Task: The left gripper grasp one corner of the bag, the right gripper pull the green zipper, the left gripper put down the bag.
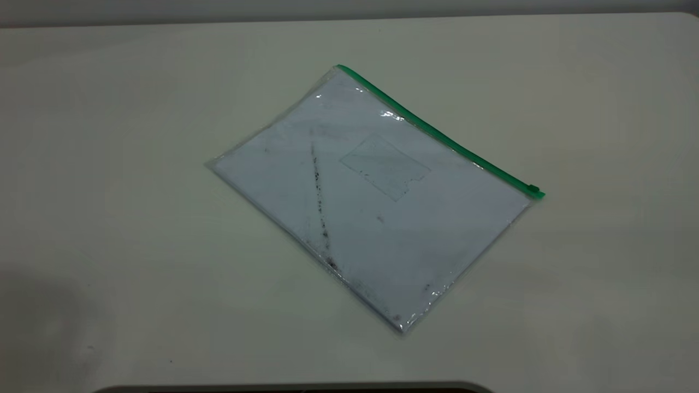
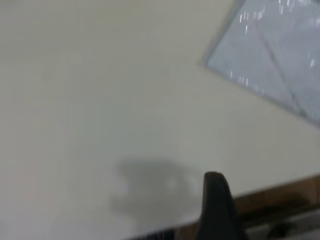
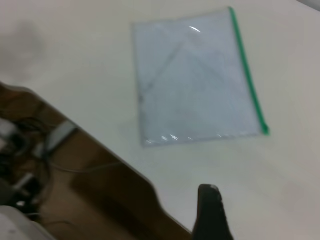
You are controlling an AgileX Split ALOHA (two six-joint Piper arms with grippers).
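I'd send the black left gripper (image 2: 216, 210), finger state unclear, to the flat clear bag's (image 1: 377, 202) green-tipped corner (image 1: 343, 69) at 12 o'clock; grip w/ care.

We find no readable text, label, brand or number anywhere; the bag (image 1: 377, 196) shows only dark smudges, no lettering we can make out.

Pale table (image 1: 109, 164), the bag (image 1: 377, 207) flat on it, askew.
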